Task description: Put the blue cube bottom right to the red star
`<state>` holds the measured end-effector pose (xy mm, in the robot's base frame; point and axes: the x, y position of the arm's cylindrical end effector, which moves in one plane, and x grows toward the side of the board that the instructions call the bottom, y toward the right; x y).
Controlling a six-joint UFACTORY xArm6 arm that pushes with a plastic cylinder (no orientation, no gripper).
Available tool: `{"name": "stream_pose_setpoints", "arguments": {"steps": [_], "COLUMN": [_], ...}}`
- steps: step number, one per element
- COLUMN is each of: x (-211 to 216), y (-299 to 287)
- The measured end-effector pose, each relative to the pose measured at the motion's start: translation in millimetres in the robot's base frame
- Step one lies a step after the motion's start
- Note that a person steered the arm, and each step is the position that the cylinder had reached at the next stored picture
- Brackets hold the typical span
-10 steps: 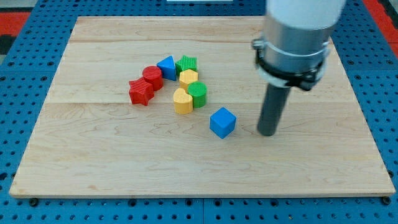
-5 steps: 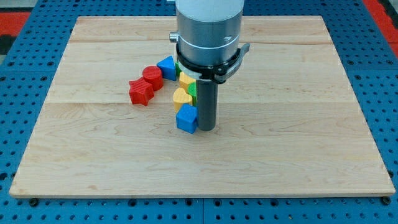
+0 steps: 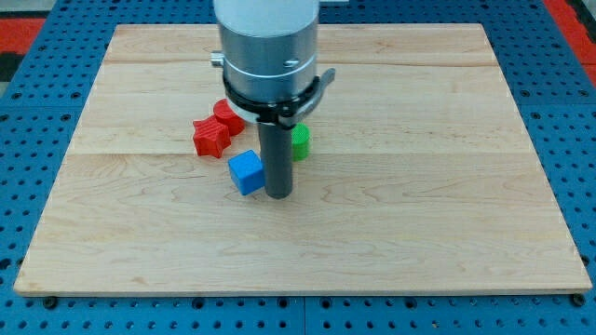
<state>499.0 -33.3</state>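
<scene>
The blue cube (image 3: 246,172) lies on the wooden board (image 3: 447,205), just to the lower right of the red star (image 3: 210,138). My tip (image 3: 278,194) rests on the board against the cube's right side. A red round block (image 3: 226,115) sits at the star's upper right, touching it.
A green round block (image 3: 300,142) shows just right of the rod. The arm's body hides the other blocks behind it. The board lies on a blue pegboard (image 3: 28,112).
My tip has swept left across the board, pushing the blue cube leftwards from the right of the cluster to the red star's lower right. The arm now hides the yellow blocks, the green star and the blue triangle.
</scene>
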Motion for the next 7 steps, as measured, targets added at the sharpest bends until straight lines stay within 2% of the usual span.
{"name": "stream_pose_setpoints", "arguments": {"steps": [5,6,7], "x": [-4,12,70], "y": [-55,-47,-18]}}
